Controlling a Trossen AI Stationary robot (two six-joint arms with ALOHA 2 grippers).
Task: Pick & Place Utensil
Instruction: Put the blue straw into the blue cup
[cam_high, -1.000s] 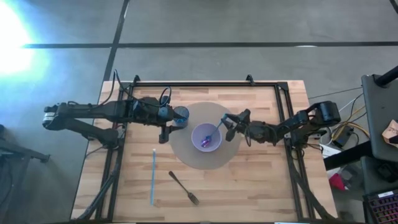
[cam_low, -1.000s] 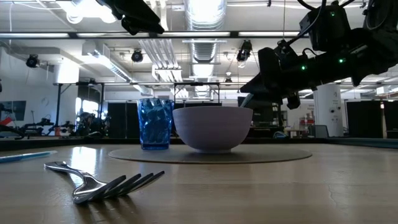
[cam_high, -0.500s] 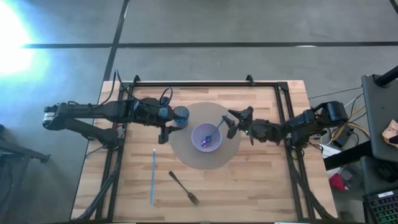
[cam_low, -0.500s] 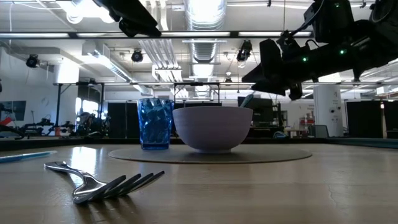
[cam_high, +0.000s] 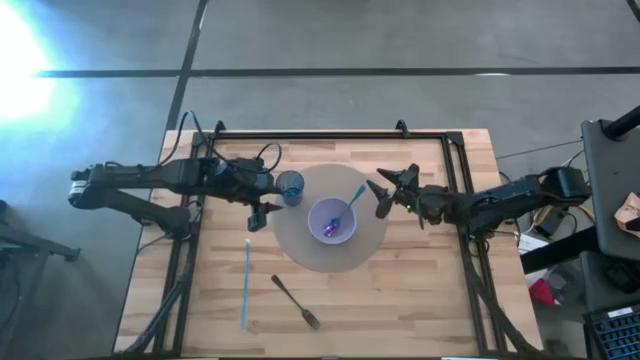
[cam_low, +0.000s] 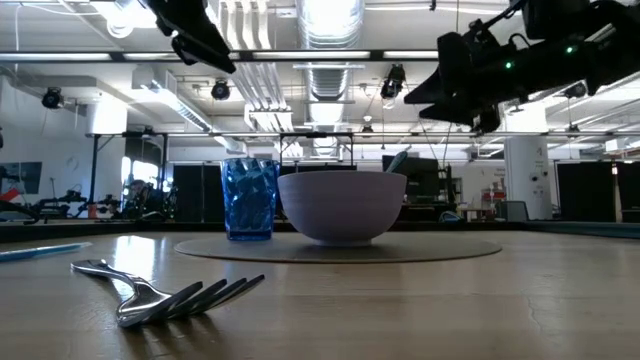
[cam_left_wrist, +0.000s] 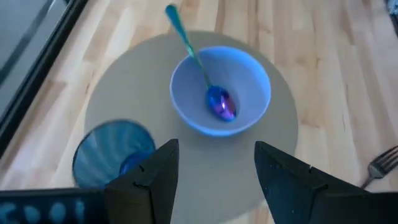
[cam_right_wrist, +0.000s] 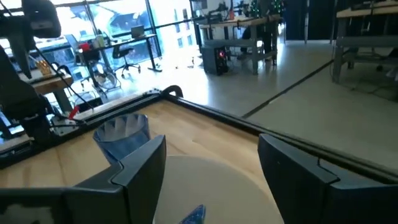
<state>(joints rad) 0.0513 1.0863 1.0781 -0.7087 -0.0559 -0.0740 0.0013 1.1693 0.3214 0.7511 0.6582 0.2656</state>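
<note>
A pale purple bowl (cam_high: 332, 221) stands on a round grey mat (cam_high: 300, 250), next to a blue cup (cam_high: 291, 186). A blue spoon (cam_left_wrist: 214, 101) lies with its head in the bowl, its handle (cam_high: 355, 195) leaning on the rim toward the right arm. A metal fork (cam_high: 296, 302) and a blue straw (cam_high: 245, 283) lie on the table nearer the front. My right gripper (cam_high: 380, 198) hovers open to the right of the bowl, above the mat's edge. My left gripper (cam_high: 258, 215) hovers open left of the cup and bowl, raised (cam_low: 195, 30).
A black frame (cam_high: 330, 134) runs along the table's far edge and down both sides. The fork (cam_low: 165, 293) lies near the front edge with its tines toward that edge. Bare wood shows at the front right of the table (cam_high: 420, 300).
My right gripper has drawn back from the spoon's handle toward the table's right edge and has risen a little, staying open. My left gripper has shifted slightly toward the left edge. The spoon, bowl and cup have stayed where they were.
</note>
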